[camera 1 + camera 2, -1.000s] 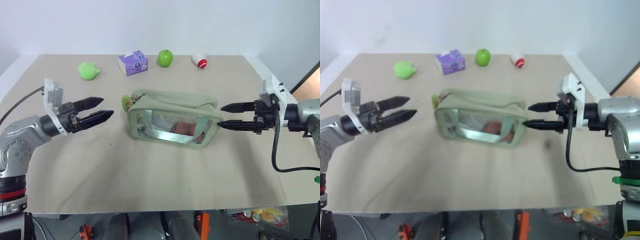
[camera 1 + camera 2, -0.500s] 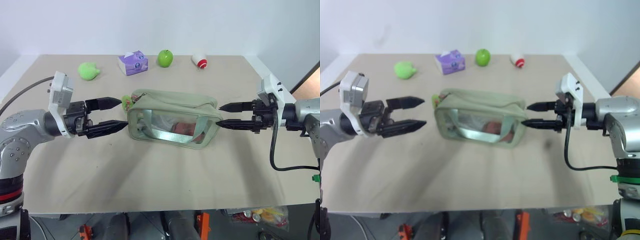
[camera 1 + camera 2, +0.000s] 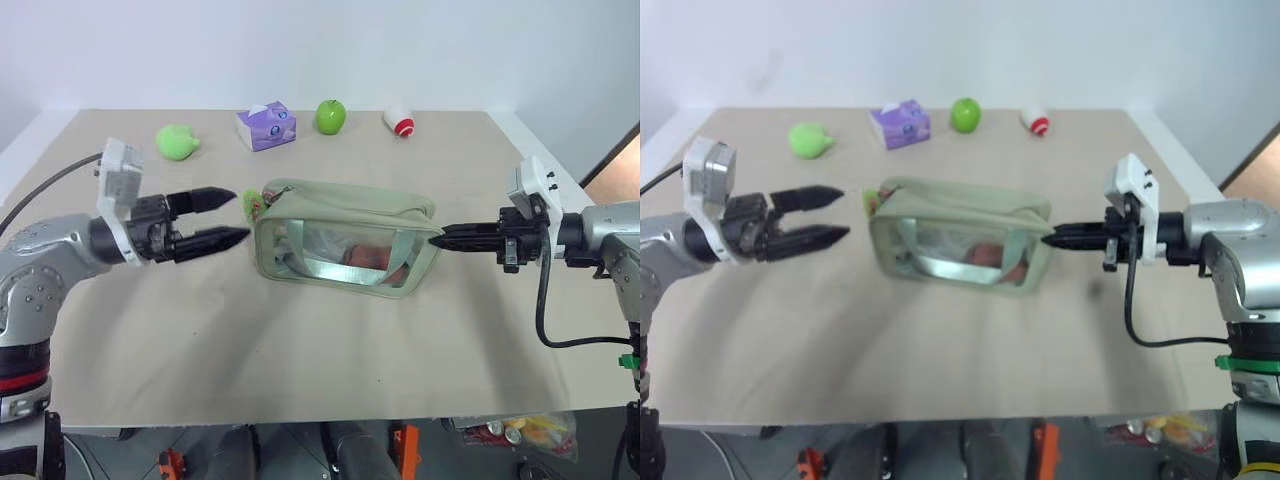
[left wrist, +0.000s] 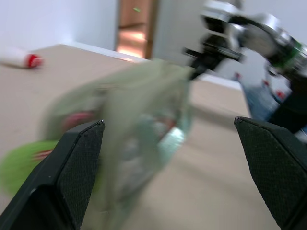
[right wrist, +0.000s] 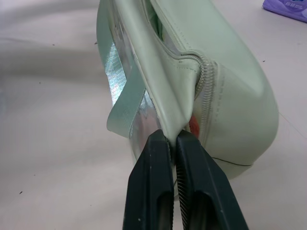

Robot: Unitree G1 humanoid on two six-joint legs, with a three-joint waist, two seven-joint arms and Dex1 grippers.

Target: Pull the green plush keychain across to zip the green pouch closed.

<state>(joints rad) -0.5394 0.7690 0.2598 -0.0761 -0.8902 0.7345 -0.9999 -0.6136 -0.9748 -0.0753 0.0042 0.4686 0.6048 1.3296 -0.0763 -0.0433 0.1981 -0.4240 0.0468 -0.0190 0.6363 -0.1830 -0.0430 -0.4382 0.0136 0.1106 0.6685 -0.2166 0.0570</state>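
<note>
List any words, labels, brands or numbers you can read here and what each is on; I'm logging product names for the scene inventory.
No text can be read with certainty.
Purple tissue box: pale print on its side, too small to read; in the right wrist view a blurred fragment shows at the frame edge, not legible.
White and red item: no legible marking.
Green pouch: no print visible.

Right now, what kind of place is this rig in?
Probably a lab or test room: a cloth-covered table against plain white walls, with staged props, a green pouch, an apple and a tissue box, laid out on it.
</note>
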